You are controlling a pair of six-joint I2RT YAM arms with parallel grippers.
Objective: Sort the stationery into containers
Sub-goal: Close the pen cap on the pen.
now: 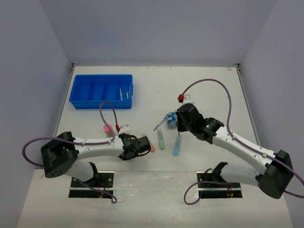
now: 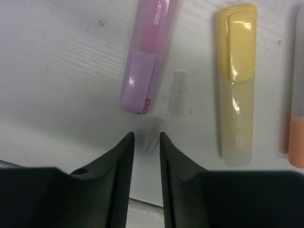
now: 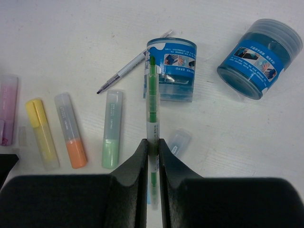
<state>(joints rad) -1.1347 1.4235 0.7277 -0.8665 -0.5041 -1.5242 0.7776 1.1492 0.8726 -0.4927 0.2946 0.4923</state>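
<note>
On the table, the tray is seen at the far left, with two pens lying toward its right end, lengthwise along the compartments. The rest of the stationery is spread at mid-table, well apart from the tray. The right gripper is closed tight on a green pen. The pick-up step is judged done for that piece, and a carry across to the tray is called for next, with the pen turned until its length matches a compartment before release. The left gripper is held low over the markers, its jaws narrowly apart with a small clear cap between the tips. The cap is not yet pinched. Two round tubs are seen beyond the right gripper, the nearer and the farther both tipped on their sides. A purple marker and a yellow marker lie side by side ahead of the left jaws, long axes running away from the wrist, caps at opposite ends. The green pen's long axis is in line with the right fingers, and its far end points away from the wrist, in front of the nearer tub.
</note>
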